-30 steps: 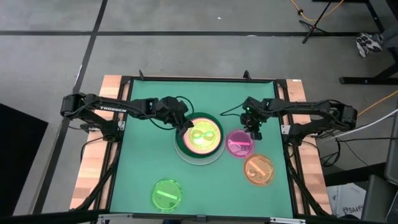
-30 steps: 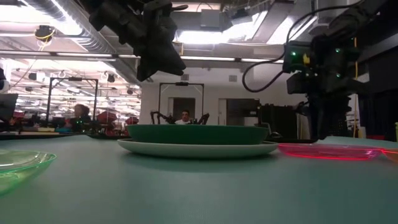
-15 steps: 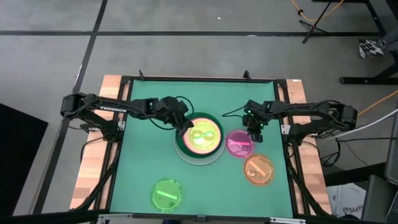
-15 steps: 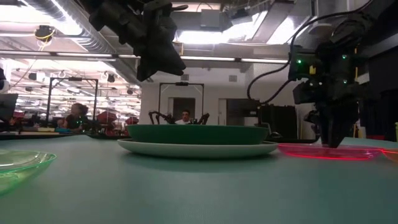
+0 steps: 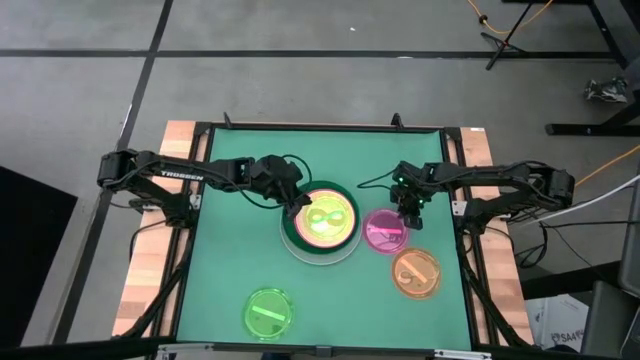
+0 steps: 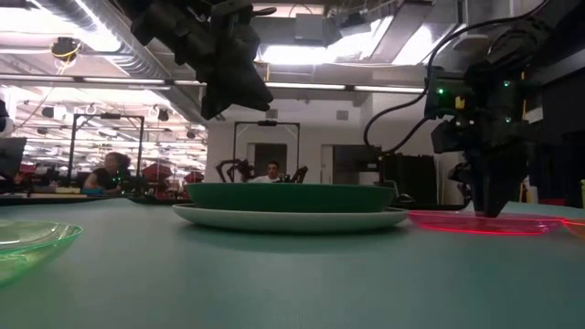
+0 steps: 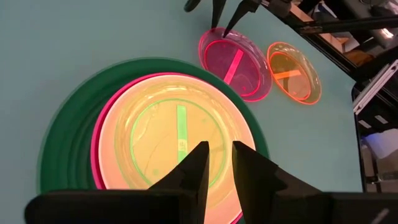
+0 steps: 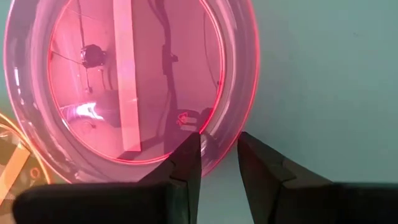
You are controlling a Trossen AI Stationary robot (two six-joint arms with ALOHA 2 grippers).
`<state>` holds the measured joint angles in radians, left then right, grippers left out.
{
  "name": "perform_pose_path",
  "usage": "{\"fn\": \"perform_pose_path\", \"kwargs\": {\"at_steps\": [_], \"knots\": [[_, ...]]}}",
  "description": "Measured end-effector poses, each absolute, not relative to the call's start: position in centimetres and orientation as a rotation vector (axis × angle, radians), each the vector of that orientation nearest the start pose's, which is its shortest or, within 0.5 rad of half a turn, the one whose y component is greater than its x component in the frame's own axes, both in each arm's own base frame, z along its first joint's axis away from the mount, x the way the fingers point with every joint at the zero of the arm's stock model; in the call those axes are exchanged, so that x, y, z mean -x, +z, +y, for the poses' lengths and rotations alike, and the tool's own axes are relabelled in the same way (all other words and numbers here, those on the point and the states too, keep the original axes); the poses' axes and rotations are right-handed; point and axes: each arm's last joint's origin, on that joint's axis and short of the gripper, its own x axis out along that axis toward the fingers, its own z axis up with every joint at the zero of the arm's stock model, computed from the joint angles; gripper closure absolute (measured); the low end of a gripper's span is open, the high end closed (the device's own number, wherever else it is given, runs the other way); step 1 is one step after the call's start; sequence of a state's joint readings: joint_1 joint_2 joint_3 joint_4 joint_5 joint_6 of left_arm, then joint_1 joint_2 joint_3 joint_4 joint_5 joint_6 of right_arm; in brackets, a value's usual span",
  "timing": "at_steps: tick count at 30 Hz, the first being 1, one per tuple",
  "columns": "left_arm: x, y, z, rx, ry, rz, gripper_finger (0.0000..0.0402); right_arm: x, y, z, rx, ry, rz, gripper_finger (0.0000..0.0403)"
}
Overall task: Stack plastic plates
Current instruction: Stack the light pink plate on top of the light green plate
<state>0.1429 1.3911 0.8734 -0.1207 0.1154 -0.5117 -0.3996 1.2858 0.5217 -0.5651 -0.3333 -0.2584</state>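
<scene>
nearest, a loose green plate (image 5: 268,312) and orange plate (image 5: 416,272) wait. farther in, the right gripper (image 8: 217,149) straddles the magenta plate (image 8: 134,74) rim, fingers parted, nothing clamped; close squarely before lifting. the left gripper (image 7: 219,165) hovers, narrowly parted and empty, above the stack (image 5: 322,220).

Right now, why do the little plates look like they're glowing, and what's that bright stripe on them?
In the high view, the magenta plate, orange plate and lone green plate look lit up against the mat, each crossed by a pale stripe that is probably a stuck-on label or tape strip. The right wrist view shows that stripe as a solid bar inside the magenta plate. The low view looks into bright ceiling lights, so the arms appear dark.
</scene>
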Motion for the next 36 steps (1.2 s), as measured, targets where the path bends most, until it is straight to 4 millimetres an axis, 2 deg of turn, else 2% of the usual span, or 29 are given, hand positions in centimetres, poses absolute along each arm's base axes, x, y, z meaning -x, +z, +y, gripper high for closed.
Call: {"fn": "perform_pose_path", "kwargs": {"at_steps": [9,21,28,36], "knots": [[-29.0,23.7,3.8,0.576,0.189,0.614,0.0337,-17.6,13.8,-6.4,-0.244,0.094,1.232,0.0393],[-29.0,23.7,3.8,0.576,0.189,0.614,0.0337,-17.8,14.2,-6.6,-0.238,0.087,1.231,0.0401],[-29.0,23.7,3.8,0.577,0.188,0.615,0.0337,-19.6,17.0,-7.3,-0.211,0.091,1.165,0.0402],[-29.0,23.7,3.8,0.576,0.187,0.615,0.0337,-21.5,22.2,-8.0,-0.186,0.090,1.102,0.0402]]}}
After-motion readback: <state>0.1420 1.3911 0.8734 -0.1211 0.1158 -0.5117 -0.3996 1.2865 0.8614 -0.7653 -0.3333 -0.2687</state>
